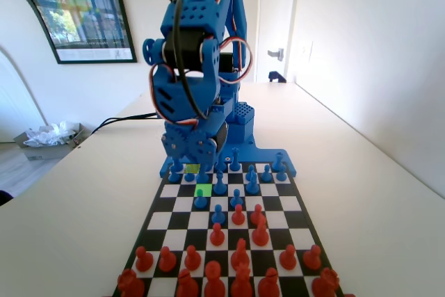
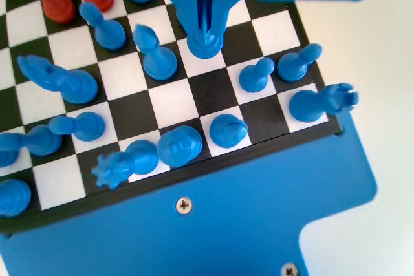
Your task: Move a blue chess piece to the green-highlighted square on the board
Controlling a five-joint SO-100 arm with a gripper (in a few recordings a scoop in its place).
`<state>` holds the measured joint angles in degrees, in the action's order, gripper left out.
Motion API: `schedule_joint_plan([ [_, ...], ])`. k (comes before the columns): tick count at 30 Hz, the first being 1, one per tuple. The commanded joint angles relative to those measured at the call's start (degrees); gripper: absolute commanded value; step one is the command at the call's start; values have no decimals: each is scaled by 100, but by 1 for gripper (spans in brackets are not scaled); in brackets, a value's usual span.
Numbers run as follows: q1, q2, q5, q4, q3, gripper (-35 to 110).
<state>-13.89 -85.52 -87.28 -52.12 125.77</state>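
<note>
The board [image 1: 229, 241] was recorded across the lower centre of the fixed view, the green-highlighted square [image 1: 203, 190] lying near its far end. At the top centre of the wrist view, the gripper [image 2: 204, 27] was seen clamped narrowly around the blue chess piece [image 2: 205, 44].

Blue knight, upright in the gripper just above the board [image 2: 129, 111]; lime-green square [image 1: 203, 190] nearby, bare.

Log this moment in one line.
end effector: shut on knight | knight: upright, held low over board | green square: arm-side rows
</note>
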Motion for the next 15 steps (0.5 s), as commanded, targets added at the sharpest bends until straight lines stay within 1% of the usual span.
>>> schedule_joint_plan([
  [1,9,-26,-44,-70,-457,1],
  [15,-18,18,-70,114,-308,1],
])
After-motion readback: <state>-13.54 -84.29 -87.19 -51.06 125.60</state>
